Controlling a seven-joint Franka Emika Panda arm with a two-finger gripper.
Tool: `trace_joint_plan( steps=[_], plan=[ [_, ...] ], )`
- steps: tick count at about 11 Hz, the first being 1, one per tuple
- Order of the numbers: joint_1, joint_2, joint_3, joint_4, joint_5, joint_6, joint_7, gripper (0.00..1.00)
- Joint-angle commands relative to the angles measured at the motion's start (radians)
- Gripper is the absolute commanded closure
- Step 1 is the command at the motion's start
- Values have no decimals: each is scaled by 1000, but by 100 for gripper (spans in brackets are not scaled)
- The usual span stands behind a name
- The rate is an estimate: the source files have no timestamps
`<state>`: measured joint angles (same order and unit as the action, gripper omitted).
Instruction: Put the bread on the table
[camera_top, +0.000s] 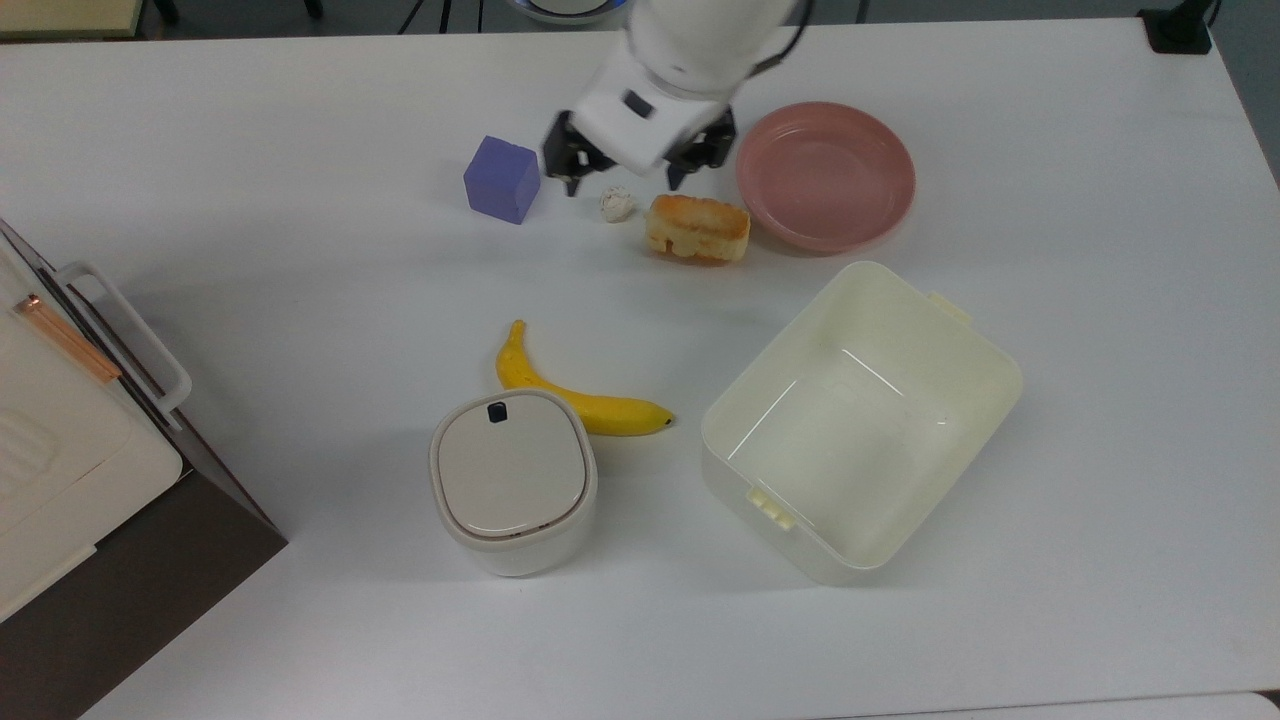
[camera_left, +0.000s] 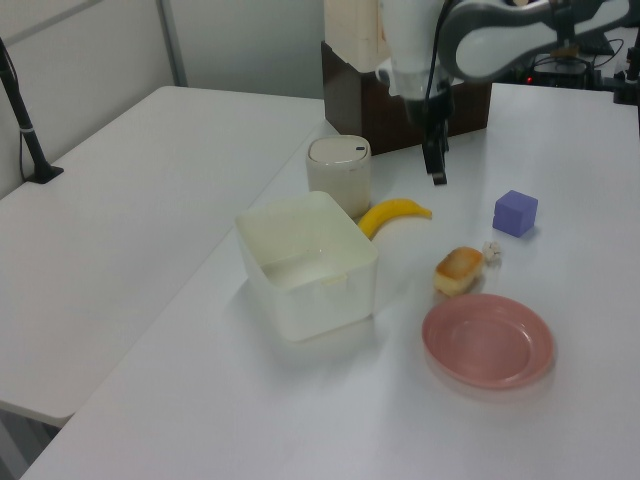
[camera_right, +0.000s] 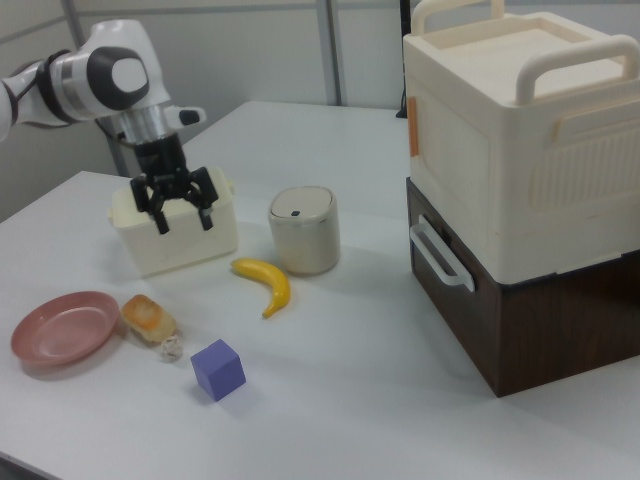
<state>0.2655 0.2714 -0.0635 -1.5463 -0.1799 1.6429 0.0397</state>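
Observation:
The bread, golden-brown on top with pale ridged sides, lies on the white table just left of the pink plate in the top view. It lies free, with nothing gripping it. My gripper hangs open above the table, over the spot between the purple cube and the plate. In the left view the gripper is well above and behind the bread. In the right view the open gripper hovers in front of the cream bin, above the bread.
A tiny whitish lump sits beside the bread. The yellow banana lies against a round lidded canister. An open cream bin stands at the top view's right. A big cream-and-brown appliance occupies one table corner.

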Motion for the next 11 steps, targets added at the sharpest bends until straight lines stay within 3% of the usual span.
trace_joint_plan(
  steps=[1,4,6,8,11],
  plan=[
    [-38,-101,-48,12,30,-40,17,0],
    [-77,-178,-105,17,109,-71,6,0],
    [-78,-208,-120,15,109,-92,8,0],
    [-72,-236,-176,12,146,-83,8,0],
    [-60,-239,-188,-12,178,-11,19,0]
  ],
)
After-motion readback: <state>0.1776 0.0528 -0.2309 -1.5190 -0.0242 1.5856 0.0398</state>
